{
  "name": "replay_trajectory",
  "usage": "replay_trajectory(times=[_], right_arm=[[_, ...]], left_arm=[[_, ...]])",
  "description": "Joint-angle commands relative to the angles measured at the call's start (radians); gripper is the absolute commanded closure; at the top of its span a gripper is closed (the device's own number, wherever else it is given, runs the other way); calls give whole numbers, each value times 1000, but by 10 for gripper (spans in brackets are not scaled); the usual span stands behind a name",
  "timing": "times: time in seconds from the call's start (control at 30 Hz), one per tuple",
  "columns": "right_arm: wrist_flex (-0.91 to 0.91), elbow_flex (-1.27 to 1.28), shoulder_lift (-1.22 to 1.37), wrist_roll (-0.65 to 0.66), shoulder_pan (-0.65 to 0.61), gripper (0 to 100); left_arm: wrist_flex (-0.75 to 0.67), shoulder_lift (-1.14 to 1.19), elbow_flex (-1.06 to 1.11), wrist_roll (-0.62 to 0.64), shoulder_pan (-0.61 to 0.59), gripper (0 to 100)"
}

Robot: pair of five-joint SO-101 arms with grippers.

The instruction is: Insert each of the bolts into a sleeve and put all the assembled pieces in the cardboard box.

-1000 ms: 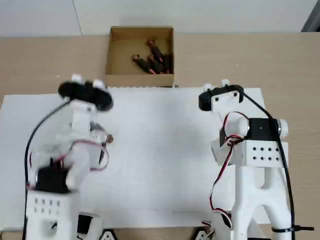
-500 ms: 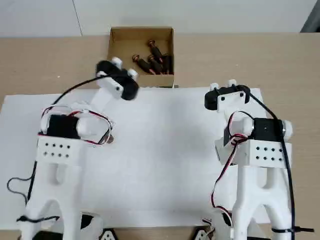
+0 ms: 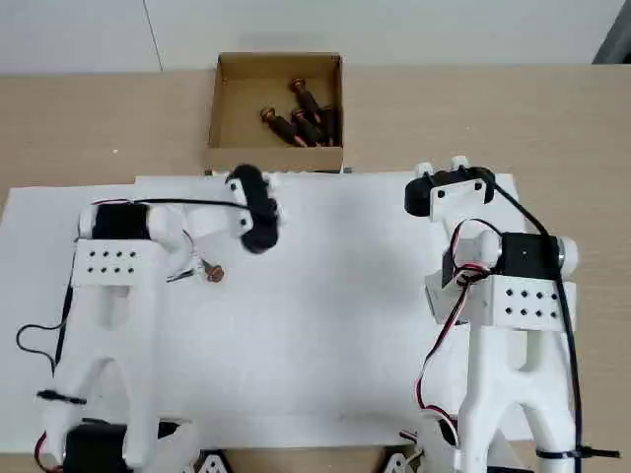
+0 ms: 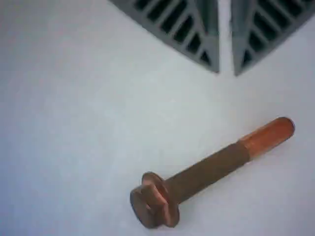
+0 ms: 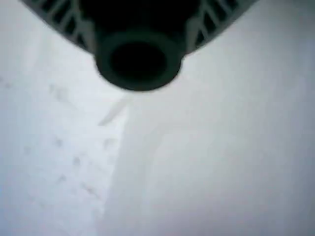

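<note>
A copper bolt (image 4: 206,172) lies flat on the white sheet (image 3: 325,296), left of centre (image 3: 212,273). My left gripper (image 4: 225,66) hovers just beside the bolt's plain tip, its grey fingers shut with nothing between them. The left arm (image 3: 251,212) stretches over the sheet just behind the bolt. A black sleeve (image 5: 139,59) is held in my right gripper (image 5: 139,29), open end facing the camera, low over the sheet. The right arm (image 3: 449,192) stands at the sheet's far right. The cardboard box (image 3: 225,108) behind the sheet holds several assembled pieces (image 3: 301,118).
The wooden table (image 3: 493,118) surrounds the white sheet. The box's front wall meets the sheet's far edge. Both arm bases (image 3: 513,296) stand on the near side, with bare sheet between them.
The left arm's head swung from the left side up toward the box, then came down to the right over the sheet near the bolt. The bolt stayed put. The right arm barely shifted.
</note>
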Motion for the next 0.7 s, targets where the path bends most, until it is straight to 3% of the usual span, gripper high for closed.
replay_trajectory(times=[0.0,0.3,0.4,0.67], right_arm=[[-5,-6,-30,8,7,995],[1,-6,-30,9,7,995],[2,-6,-30,9,7,995],[4,-6,-30,9,7,995]], left_arm=[[6,43,-36,-203,-37,995],[8,106,-36,-477,-32,991],[11,118,-36,-566,-38,940],[-75,173,-39,-603,-35,866]])
